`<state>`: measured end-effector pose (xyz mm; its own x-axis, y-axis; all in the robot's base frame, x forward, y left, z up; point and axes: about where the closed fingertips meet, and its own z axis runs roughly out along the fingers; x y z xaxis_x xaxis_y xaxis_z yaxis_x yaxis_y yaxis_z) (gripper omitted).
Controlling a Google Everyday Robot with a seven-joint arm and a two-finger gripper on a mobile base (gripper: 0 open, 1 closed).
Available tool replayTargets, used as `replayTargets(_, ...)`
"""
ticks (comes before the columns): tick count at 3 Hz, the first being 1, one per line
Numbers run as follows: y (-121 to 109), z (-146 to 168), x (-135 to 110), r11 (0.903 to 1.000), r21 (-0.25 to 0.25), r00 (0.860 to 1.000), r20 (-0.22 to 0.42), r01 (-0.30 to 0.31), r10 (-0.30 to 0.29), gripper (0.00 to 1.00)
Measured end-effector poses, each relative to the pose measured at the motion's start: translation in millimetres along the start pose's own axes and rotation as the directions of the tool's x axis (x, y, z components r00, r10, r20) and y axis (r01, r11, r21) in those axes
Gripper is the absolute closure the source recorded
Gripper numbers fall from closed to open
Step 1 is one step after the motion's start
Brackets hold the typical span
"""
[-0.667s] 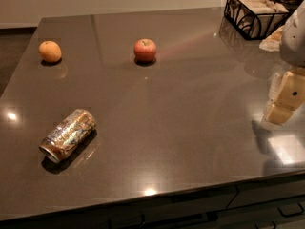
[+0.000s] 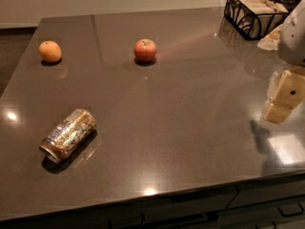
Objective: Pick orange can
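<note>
Hovering by the right edge of the tabletop (image 2: 190, 128), the gripper (image 2: 285, 98) is well apart from the orange can (image 2: 68, 134), which lies on its side near the front-left corner. The approach seemingly hasn't begun, and the gripper is open.

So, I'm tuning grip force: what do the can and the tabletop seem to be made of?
The can looks like thin glossy metal: silvery glints on its orange-brown label. The tabletop looks like polished dark stone or laminate: it shows bright reflections. The gripper hangs at the right edge, far from the can.
</note>
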<state>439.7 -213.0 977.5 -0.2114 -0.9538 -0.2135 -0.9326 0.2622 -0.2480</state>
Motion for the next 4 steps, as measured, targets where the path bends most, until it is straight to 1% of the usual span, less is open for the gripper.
replayTargets(1,-9,9,-32,0.9975,-0.012,0.996,0.064,0.07,-0.069,0.0)
replayTargets(2,-20,24,-84,0.9794,-0.013,0.968,0.154,0.202,-0.197,0.0)
replayTargets(3,-18,39,-138,0.9368,-0.022,0.911,0.242,0.349,-0.334,0.0)
replayTargets(4,0,52,-186,0.8643,-0.035,0.83,0.302,0.502,-0.47,0.0)
